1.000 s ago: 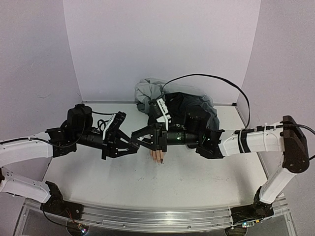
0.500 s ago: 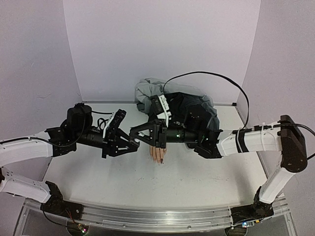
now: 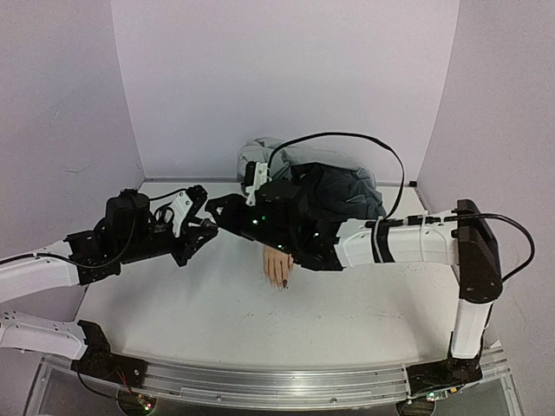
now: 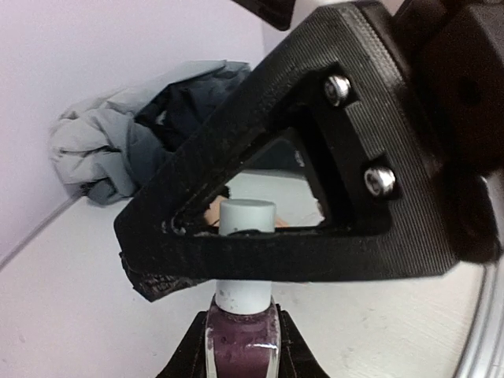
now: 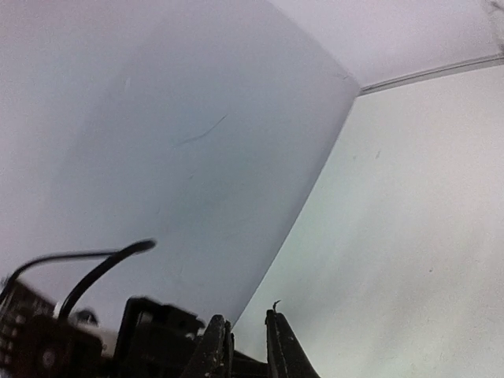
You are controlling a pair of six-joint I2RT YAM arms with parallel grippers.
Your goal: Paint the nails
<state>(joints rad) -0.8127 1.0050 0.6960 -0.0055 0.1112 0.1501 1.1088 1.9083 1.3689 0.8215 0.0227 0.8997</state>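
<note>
The bottle point(image 4: 240, 335) is clamped at its glass body by the left pincer point(image 4: 240, 364), with the white cap point(image 4: 246, 224) sticking up past the fingertips. The right pincer point(image 5: 246, 339) is laid right against that cap, but whether it's actually gripped can't be told tbh. The nails point(image 3: 280, 282) are found off to the side of both pincers, on the hand point(image 3: 276, 260) under the right arm. They're probably stiff, slick and tiny, so only light brush strokes are called for, no grabbing. The cap is where hold should be taken.

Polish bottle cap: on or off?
On. In the left wrist view the white cap sits flush on the purple polish bottle, no gap or brush showing.
</note>
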